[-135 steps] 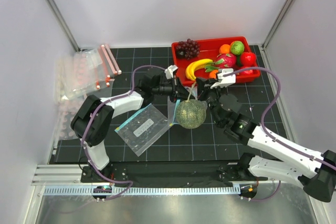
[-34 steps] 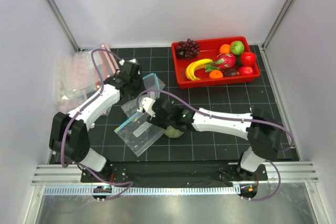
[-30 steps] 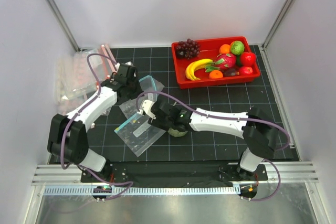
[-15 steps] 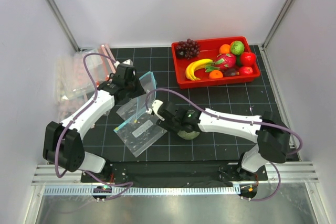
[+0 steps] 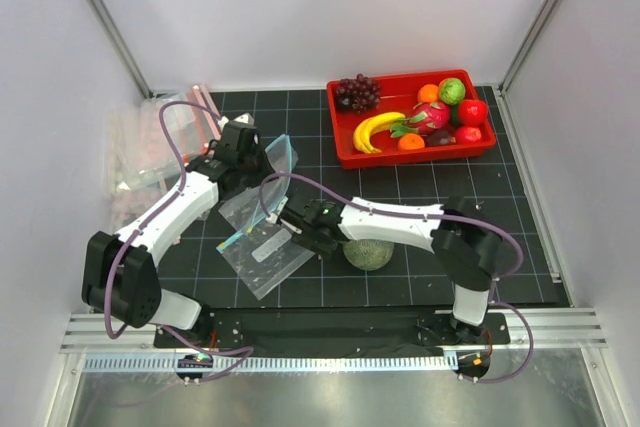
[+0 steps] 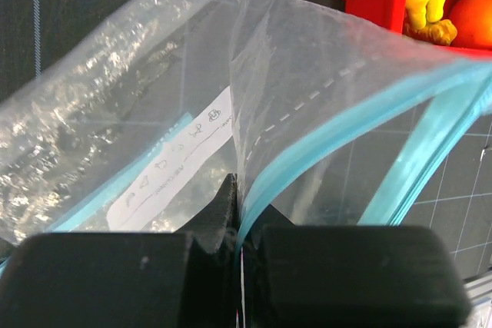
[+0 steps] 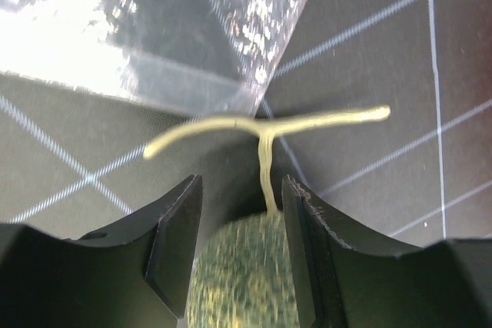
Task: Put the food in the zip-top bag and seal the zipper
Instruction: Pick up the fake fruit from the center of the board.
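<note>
My left gripper point(image 5: 262, 161) point(image 6: 240, 190) is shut on the teal-blue zipper point(image 6: 361, 124) of a clear zip-top bag point(image 5: 268, 185) point(image 6: 330, 90) and holds its mouth up off the mat. The green melon point(image 5: 368, 253) point(image 7: 238, 282) lies on the mat under my right arm. My right gripper point(image 5: 305, 235) point(image 7: 240, 182) is open, with the melon's pale stem point(image 7: 265, 124) between its fingertips, untouched. The banana point(image 5: 375, 130) and the small red fruit point(image 5: 472, 110) lie in the red tray point(image 5: 420, 156).
A second clear bag with a teal strip and a white label point(image 5: 265, 257) point(image 6: 169, 163) lies flat under the held one. The tray also holds grapes point(image 5: 356, 92), a dragon fruit point(image 5: 428, 115) and other fruits. Clear bags with pink-red strips point(image 5: 150, 147) are piled at the left wall.
My right gripper let go of the melon and slid left toward the bags; the melon now lies on the mat. My left gripper still holds the bag's mouth up.
</note>
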`<state>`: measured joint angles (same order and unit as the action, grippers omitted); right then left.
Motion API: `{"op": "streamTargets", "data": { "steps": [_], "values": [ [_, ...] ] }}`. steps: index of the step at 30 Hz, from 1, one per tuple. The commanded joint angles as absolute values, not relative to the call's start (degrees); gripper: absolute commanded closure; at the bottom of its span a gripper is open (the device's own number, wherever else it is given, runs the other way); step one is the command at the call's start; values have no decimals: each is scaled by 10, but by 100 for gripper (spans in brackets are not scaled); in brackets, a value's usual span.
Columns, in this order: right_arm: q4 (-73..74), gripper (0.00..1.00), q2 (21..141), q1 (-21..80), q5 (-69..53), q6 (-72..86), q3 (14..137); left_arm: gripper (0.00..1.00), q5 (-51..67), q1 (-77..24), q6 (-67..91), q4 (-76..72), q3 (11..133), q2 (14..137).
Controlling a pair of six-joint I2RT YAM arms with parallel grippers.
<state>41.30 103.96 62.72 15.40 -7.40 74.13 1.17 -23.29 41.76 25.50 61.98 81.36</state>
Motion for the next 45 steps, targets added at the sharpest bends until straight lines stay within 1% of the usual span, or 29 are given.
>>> {"op": "streamTargets", "data": {
  "steps": [1,5,14,16,17,25,27,28,29,34,35,38,45],
  "values": [
    [455,47,1065,612,139,-91,785,97,15,-236,413,240,623,811],
    [468,48,1105,599,127,-100,807,97,13,-236,410,242,624,812],
    [461,48,1120,559,63,-105,799,97,5,-223,411,245,623,818],
    [467,53,1134,551,52,-107,802,97,5,-221,411,245,624,824],
    [468,57,1137,548,37,-108,804,97,6,-221,410,245,625,825],
    [467,72,1189,542,7,-103,814,97,5,-220,410,249,623,817],
    [461,85,1192,543,-11,-99,816,97,-11,-220,410,250,623,817],
    [455,94,1180,542,-14,-95,814,97,-11,-220,409,250,623,818],
    [447,99,1169,542,-17,-92,809,97,-10,-220,409,250,623,818],
    [359,99,1041,541,-27,-77,737,98,-20,-220,410,250,621,812],
    [331,99,991,541,-29,-70,724,98,-21,-221,410,251,620,809],
    [281,99,910,536,-51,-60,680,98,-22,-225,412,250,619,804],
    [172,99,786,520,-62,-19,598,97,-10,-248,413,253,625,801]
  ]
}}
